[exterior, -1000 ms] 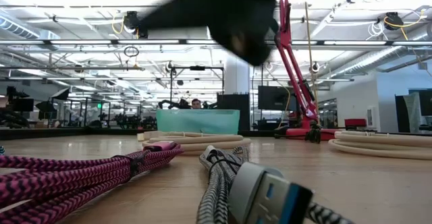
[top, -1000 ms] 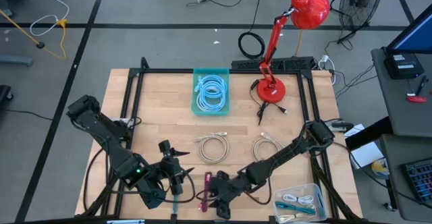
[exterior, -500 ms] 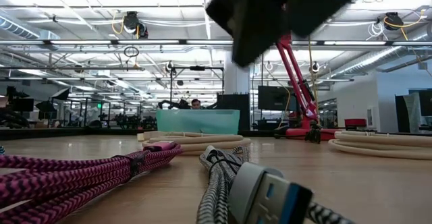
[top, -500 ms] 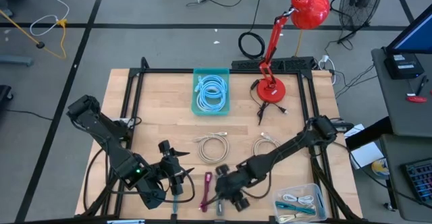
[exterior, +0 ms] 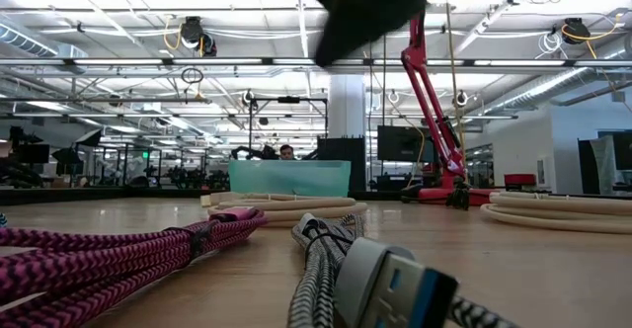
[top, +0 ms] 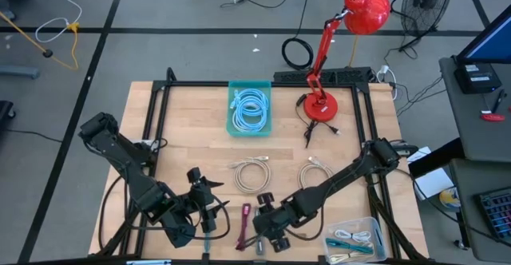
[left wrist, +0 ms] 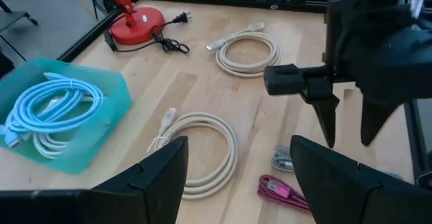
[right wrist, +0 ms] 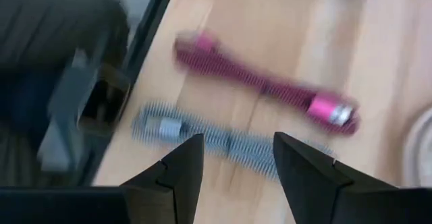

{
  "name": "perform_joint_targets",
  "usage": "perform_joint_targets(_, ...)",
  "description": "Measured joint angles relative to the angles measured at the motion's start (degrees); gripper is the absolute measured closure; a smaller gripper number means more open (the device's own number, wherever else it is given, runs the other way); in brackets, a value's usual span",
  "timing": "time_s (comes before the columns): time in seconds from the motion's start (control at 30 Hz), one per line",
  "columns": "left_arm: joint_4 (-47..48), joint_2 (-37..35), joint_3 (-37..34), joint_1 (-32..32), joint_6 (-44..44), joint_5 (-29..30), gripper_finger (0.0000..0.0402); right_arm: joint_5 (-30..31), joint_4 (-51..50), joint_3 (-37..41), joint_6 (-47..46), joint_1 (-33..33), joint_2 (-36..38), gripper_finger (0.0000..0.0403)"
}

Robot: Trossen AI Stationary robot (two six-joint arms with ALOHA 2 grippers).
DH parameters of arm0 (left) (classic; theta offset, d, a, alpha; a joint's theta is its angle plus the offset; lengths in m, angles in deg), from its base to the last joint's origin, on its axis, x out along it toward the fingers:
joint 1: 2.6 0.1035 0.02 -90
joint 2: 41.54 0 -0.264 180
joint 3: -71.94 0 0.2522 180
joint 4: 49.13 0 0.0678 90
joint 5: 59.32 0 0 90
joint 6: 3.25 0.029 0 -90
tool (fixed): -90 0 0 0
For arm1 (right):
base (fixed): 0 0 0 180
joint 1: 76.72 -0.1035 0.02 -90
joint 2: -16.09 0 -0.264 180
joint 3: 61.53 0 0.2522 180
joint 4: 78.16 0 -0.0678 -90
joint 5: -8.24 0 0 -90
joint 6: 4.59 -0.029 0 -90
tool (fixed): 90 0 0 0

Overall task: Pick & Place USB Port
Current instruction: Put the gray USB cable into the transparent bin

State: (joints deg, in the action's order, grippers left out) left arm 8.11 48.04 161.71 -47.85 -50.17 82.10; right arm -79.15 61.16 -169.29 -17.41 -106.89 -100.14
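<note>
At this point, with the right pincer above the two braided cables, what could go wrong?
The right pincer hangs open over the grey cable, with the pink cable lying right beside it, so it could catch the wrong one or both. The left pincer waits open nearby, so the arms could bump.

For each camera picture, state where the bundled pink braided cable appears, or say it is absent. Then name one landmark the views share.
High view: pink cable at the table's near edge, between the two grippers.
Low view: pink cable lies in the left foreground.
Left wrist view: bottom centre, between the fingers.
Right wrist view: diagonal across the middle.
Shared landmark: the grey braided cable lying beside it, seen in all four views.
</note>
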Motion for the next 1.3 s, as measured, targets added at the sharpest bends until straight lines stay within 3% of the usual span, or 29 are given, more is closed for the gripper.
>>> perform_joint_targets(0.2, -0.01, 0.00, 0.00, -0.59, -1.22, -0.13, 0.0140, 4.26, 5.31, 0.06, -3.70, -1.76, -2.91, 0.0242)
perform_joint_targets(0.43, -0.07, 1.25, 0.00, -2.50, -3.12, -0.58, 0.0140, 1.79, 10.26, -0.04, -6.98, -2.56, -8.33, 0.0263)
perform_joint_targets(1.3, -0.17, 1.25, 0.00, -3.96, -4.18, -0.11, 0.0140, 3.32, -0.69, 0.00, -11.29, -3.56, -8.48, 0.0271)
